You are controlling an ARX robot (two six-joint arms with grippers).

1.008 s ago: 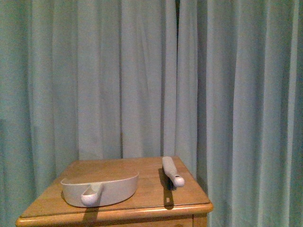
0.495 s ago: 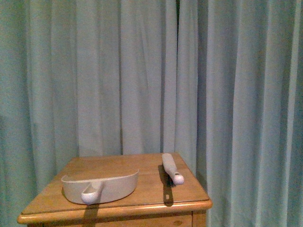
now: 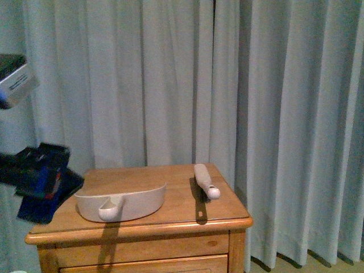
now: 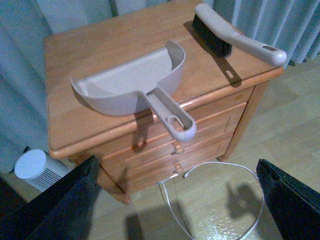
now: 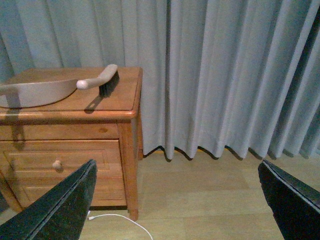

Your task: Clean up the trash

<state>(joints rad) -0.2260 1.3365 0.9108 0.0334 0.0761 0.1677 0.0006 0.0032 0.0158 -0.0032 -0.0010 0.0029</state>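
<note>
Left wrist view: left pincer (image 4: 176,161) wide-spread, empty, dustpan (image 4: 125,87) and brush (image 4: 225,35) beyond; right pincer (image 5: 176,163) likewise.

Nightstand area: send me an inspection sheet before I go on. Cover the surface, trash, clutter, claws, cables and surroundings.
Surface: wooden nightstand top, carrying two tools.
Job's things: trash, nothing seen in any view.
Clutter: beige dustpan lying on the top, with its handle past the front edge. The brush lies apart from it, nearer the right edge, bristles down.
Claws: left claw open, holding nothing. Right claw open, holding nothing.
Cables: white cable looped on the floor in front of the nightstand.
Surroundings: curtains behind and to the right, wood floor, and a small white slatted unit on the floor beside the nightstand.
</note>
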